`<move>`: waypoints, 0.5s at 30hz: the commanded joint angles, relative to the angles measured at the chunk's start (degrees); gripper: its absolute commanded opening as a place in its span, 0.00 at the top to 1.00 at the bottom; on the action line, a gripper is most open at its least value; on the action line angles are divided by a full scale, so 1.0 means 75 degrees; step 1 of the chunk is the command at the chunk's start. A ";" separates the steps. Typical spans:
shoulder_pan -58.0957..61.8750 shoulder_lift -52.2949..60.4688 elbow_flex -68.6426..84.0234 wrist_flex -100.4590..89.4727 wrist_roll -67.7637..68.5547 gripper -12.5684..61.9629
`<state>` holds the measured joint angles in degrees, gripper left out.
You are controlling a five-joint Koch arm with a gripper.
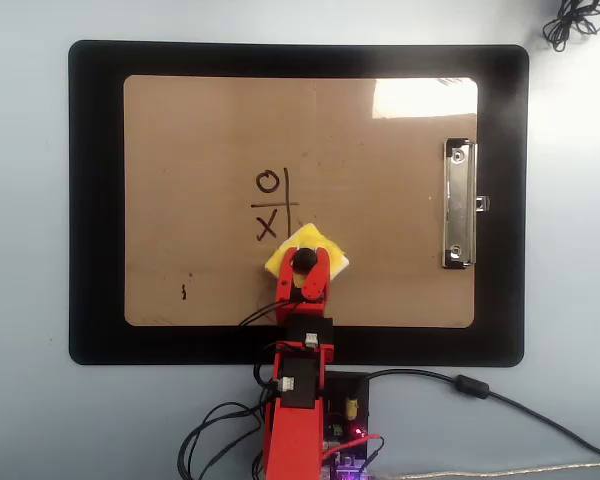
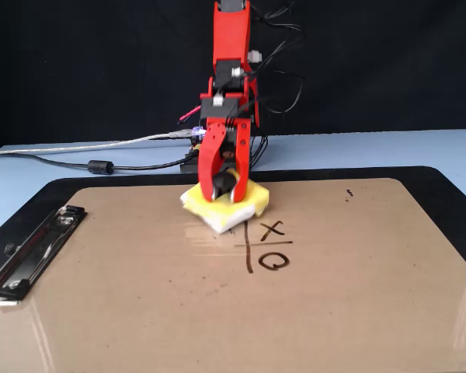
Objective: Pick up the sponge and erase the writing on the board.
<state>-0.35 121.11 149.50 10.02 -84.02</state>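
Note:
The yellow sponge [image 1: 282,250] [image 2: 252,200] lies flat on the brown board [image 1: 200,130] [image 2: 357,311], near the board's edge closest to the arm's base. My red gripper [image 1: 303,262] [image 2: 222,189] is shut on the sponge's black knob. What shows of the writing [image 1: 269,204] [image 2: 262,245] is an O, an X, one vertical line and one horizontal line. In the overhead view it lies just above and left of the sponge; in the fixed view it lies in front of the sponge.
The board rests on a larger black mat [image 1: 95,200] [image 2: 450,194]. Its silver clip [image 1: 459,205] [image 2: 29,252] is at the right in the overhead view. A stray dark speck [image 1: 184,292] marks the board. Cables [image 1: 460,385] trail from the arm's base.

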 commanded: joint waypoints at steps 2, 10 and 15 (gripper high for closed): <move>-0.0117 0.0434 -0.0188 0.0586 -0.0258 0.94; -0.0621 -0.4172 -0.3434 -0.0188 -0.0762 0.94; -0.0832 -0.2613 -0.2215 -0.0035 -0.0973 0.94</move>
<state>-5.71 94.31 128.41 7.65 -89.47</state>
